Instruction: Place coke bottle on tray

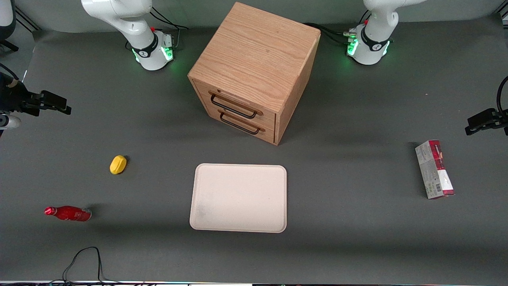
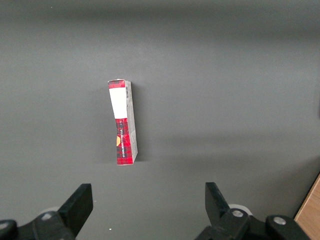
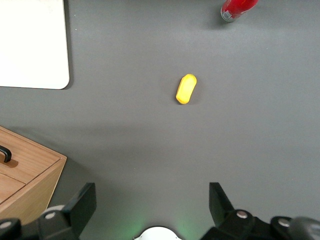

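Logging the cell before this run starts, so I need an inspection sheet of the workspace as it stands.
Surface: dark grey mat, flat.
Job's things: coke bottle lying on its side toward the working arm's end; tray bare, in front of the wooden drawer cabinet.
Clutter: yellow object, farther from the front camera than the bottle; red-and-white carton toward the parked arm's end.
End effector: right end effector open, raised above the mat, holding nothing.
Cables: black cable looped at the table's near edge.
Surroundings: black stand parts and cables past the table's far left corner.
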`<state>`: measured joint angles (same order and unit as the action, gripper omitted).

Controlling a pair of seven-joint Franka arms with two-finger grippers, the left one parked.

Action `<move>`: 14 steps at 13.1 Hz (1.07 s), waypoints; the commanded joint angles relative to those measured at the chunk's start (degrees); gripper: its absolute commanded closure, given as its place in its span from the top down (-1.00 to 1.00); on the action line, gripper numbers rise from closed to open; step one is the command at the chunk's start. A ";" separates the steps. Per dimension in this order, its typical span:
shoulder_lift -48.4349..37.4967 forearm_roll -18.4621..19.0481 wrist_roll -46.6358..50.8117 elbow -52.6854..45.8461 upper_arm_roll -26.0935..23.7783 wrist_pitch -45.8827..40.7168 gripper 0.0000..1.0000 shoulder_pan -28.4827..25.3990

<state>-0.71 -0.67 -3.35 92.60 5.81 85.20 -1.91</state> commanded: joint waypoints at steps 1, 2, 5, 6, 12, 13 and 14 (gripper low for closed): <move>1.07 -0.91 0.54 -2.69 0.34 -1.79 1.00 0.24; 1.15 -0.91 0.54 -2.78 0.08 -1.79 1.00 0.24; 1.33 -1.09 0.10 -3.04 0.08 -3.02 1.00 0.33; 1.33 -1.09 0.28 -3.04 0.08 -3.11 1.00 0.32; 3.86 -0.65 0.28 -7.76 0.60 -6.17 1.00 0.94; 6.58 -0.65 0.02 -11.70 0.60 -7.58 1.00 2.42; 10.00 -0.56 -0.42 -15.66 0.69 -8.46 1.00 3.30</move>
<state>2.07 -0.66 -3.35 86.55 6.30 80.29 -0.64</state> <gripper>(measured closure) 0.000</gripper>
